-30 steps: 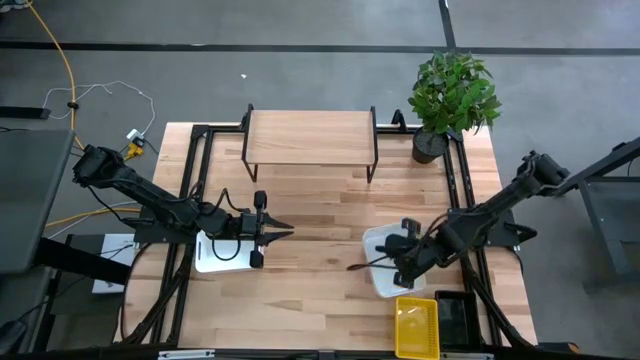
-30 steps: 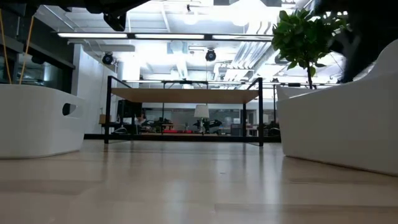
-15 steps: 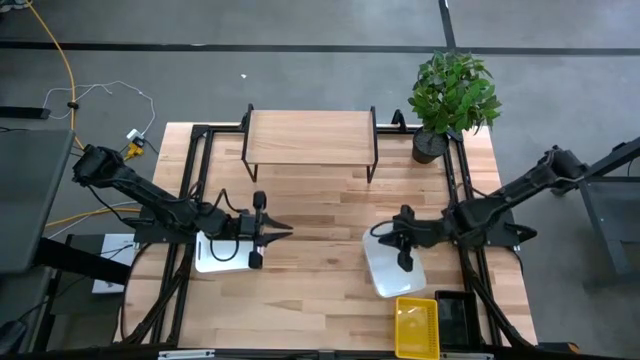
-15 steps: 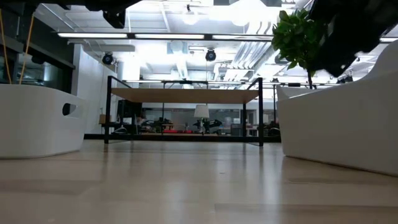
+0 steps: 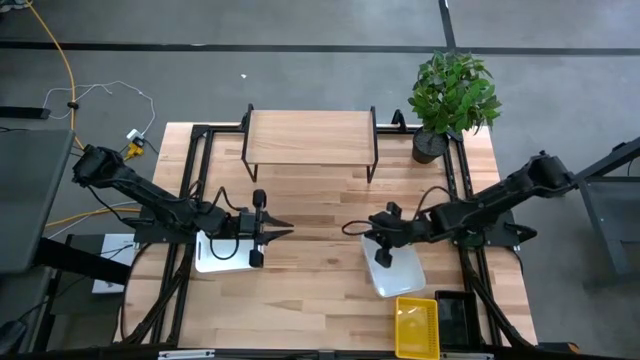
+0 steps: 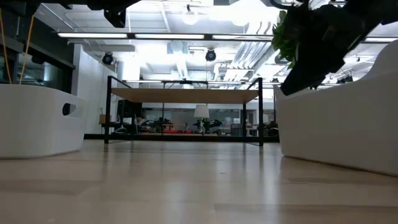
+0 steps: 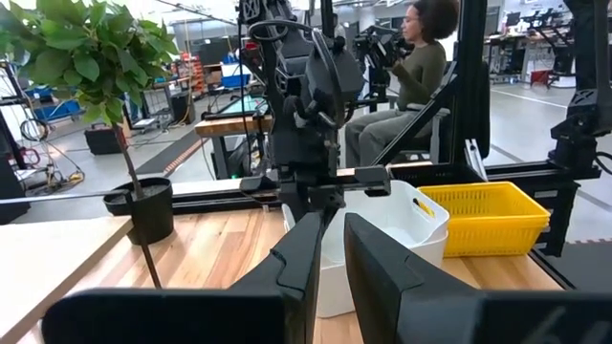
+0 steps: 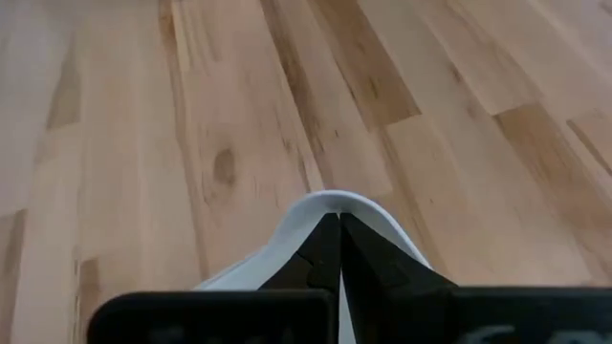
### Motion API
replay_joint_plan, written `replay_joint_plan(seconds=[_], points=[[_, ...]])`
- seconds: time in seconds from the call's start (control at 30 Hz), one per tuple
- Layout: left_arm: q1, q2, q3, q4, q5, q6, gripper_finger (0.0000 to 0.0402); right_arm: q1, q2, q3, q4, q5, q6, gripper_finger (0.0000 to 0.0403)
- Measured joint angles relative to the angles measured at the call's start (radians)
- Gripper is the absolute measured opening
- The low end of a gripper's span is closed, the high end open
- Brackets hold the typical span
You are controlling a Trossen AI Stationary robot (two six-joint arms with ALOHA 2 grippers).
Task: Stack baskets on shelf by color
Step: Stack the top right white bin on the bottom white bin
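Two white baskets rest with their bases on the tabletop: one (image 5: 220,255) under my left arm, the other (image 5: 398,270) near the right side. A yellow mesh basket (image 5: 417,327) lies at the near edge, beside the right white one. The shelf (image 5: 310,138) stands on its black legs at the far middle, its top bare. My left gripper (image 5: 285,232) is slightly open, level above the table just right of the left white basket. My right gripper (image 5: 370,238) is shut at the right white basket's far-left corner. My right gripper has the right white basket's rounded corner rim (image 8: 330,199) at its fingertips, with the fingers (image 8: 325,248) coming slanting down from the table's right. Which side of the wall each finger is on does not show. The basket (image 6: 342,124) sits on the table.
A potted plant (image 5: 452,95) stands at the far right corner, right of the shelf. Black frame rails run along both table sides. Bare wood lies between the two white baskets and before the shelf. A person (image 7: 411,67) sits beyond the table's right side.
My right gripper has travelled from over the right white basket's middle toward the table's left and far edge, turning as it went, and now sits at the basket's far-left corner. The left arm and the baskets have kept their places.
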Motion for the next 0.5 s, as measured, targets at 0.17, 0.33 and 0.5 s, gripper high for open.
replay_joint_plan(seconds=[0.17, 0.33, 0.5], points=[[0.000, 0.000, 0.000, -0.002, 0.004, 0.000, 0.0042, -0.028, 0.018, 0.017, 0.000, 0.071, 0.002, 0.0000], [0.000, 0.000, 0.000, -0.001, 0.007, 0.000, 0.0042, -0.057, 0.018, 0.017, -0.006, 0.127, 0.011, 0.0000], [0.000, 0.000, 0.000, -0.003, 0.007, 0.000, 0.0042, -0.064, -0.002, 0.017, -0.007, 0.101, -0.023, 0.0000]])
